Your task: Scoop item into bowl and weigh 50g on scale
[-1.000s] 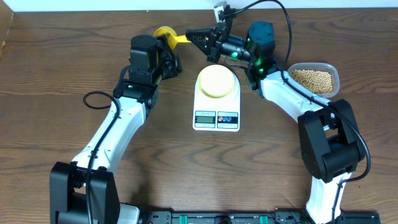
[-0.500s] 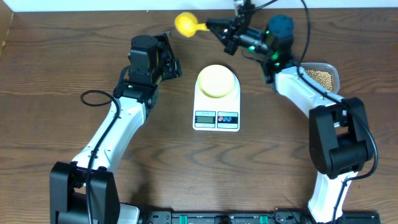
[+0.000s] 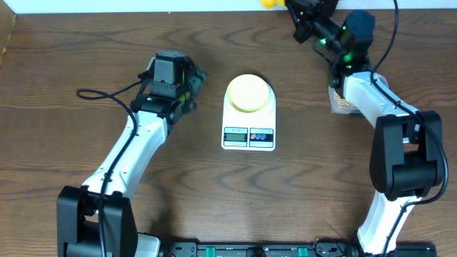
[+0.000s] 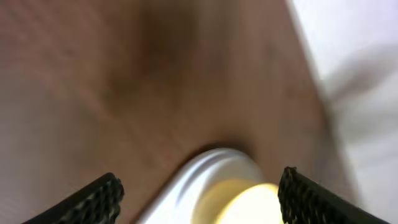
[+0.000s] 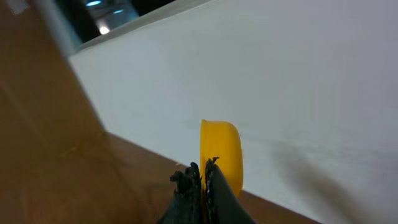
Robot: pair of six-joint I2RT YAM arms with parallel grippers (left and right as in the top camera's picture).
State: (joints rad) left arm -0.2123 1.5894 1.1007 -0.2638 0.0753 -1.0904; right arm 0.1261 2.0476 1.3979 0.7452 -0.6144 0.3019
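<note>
The pale-yellow bowl (image 3: 249,93) sits on the platform of the white scale (image 3: 248,134) at mid-table. My left gripper (image 3: 190,81) hovers just left of the scale, open and empty. In the left wrist view the bowl (image 4: 249,204) and scale (image 4: 198,177) show blurred between the spread fingers (image 4: 93,199). My right gripper (image 3: 298,13) is raised at the back edge, shut on the handle of a yellow scoop (image 3: 268,3). The right wrist view has the scoop (image 5: 221,152) edge-on beyond the gripper (image 5: 203,169). Only a small patch of the tan beans (image 3: 343,103) shows.
A clear container (image 3: 335,100) with the beans lies back right, mostly covered by my right arm (image 3: 364,93). A white wall (image 5: 261,74) runs along the table's back edge. A black cable (image 3: 107,96) loops left of my left arm.
My right gripper has carried the yellow scoop back and to the right, from beside my left gripper to the back edge. My left gripper has drawn back slightly from there.
</note>
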